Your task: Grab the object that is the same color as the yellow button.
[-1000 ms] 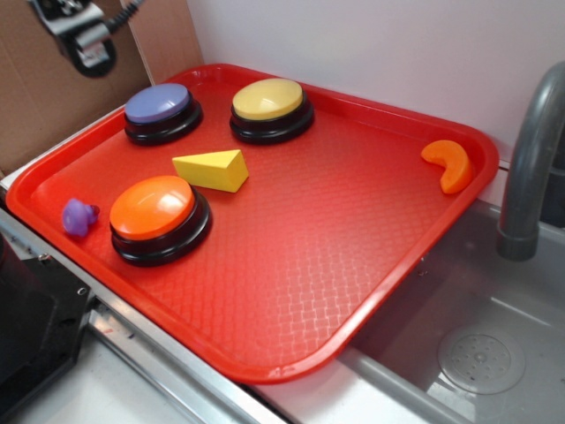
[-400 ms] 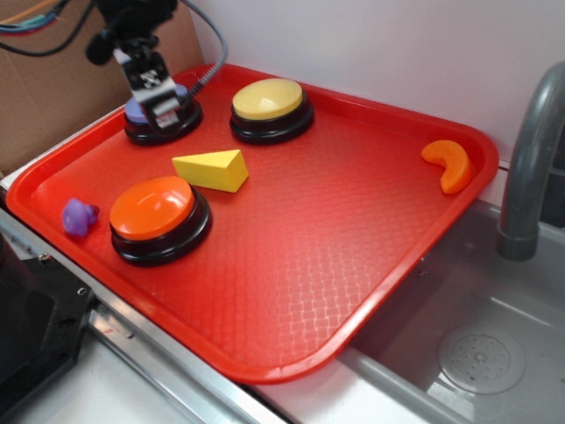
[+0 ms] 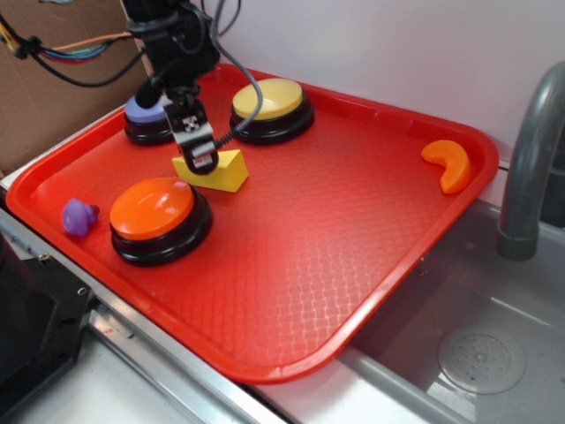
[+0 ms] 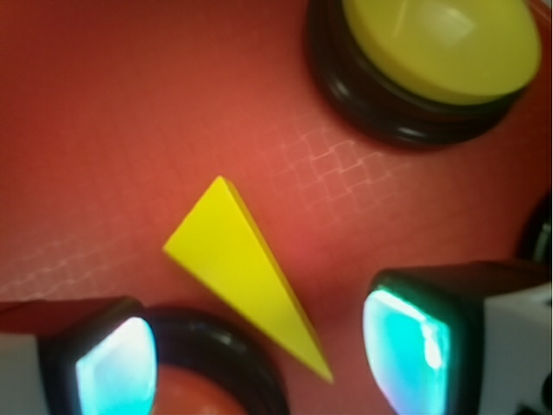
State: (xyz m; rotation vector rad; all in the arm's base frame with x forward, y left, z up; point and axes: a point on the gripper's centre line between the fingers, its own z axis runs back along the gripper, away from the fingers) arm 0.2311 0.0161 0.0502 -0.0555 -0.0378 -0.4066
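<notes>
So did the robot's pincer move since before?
Yes. The pincer came from above the purple button toward the front of the tray, and now sits over the yellow wedge, open, not gripping it yet.

Your arm (image 3: 172, 35) is black, trailing black, orange and blue cables (image 3: 62, 53). Its gripper (image 3: 199, 159) carries a white tag with black squares. Your wrist view shows black-framed fingers (image 4: 415, 333) with glowing cyan pads.

Gripper (image 3: 201, 161): hung low over the yellow wedge (image 3: 222, 171)
Wedge: lay between the yellow button (image 3: 270, 99) and the orange button (image 3: 153, 208)
</notes>
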